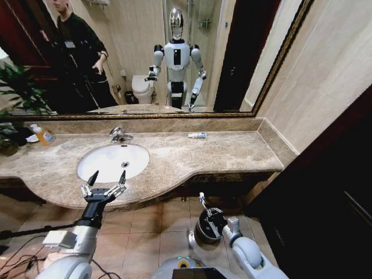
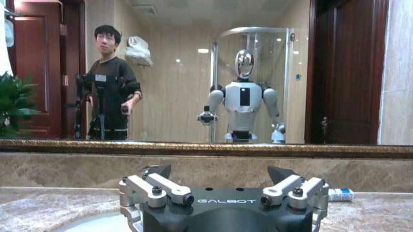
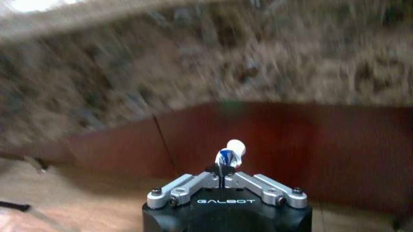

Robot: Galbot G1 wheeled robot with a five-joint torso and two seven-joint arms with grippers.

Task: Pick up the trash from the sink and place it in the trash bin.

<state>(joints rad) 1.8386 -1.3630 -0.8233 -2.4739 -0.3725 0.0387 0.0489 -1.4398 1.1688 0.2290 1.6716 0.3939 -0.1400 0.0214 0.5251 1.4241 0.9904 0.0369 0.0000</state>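
So the right gripper [image 3: 223, 170] is pinching a little white tube with blue marks [image 3: 229, 151] right at its fingertips, jaws closed tight on it, hanging low just above the trash bin [image 1: 206, 229] on the floor tiles. That hold is looking thin, so the tube could be slipping out or bouncing off the rim if it's letting go off-center. Another tube [image 1: 197, 135] is sitting on the counter by the mirror, well clear of the sink [image 1: 110, 161]. The left gripper [image 1: 106, 181] is hovering wide open at the basin's front edge, holding nothing.

One sink [image 1: 110, 163], one trash bin [image 1: 204, 229], two white tubes [image 1: 197, 135] [image 3: 229, 154], one orange-liquid bottle [image 1: 42, 135]
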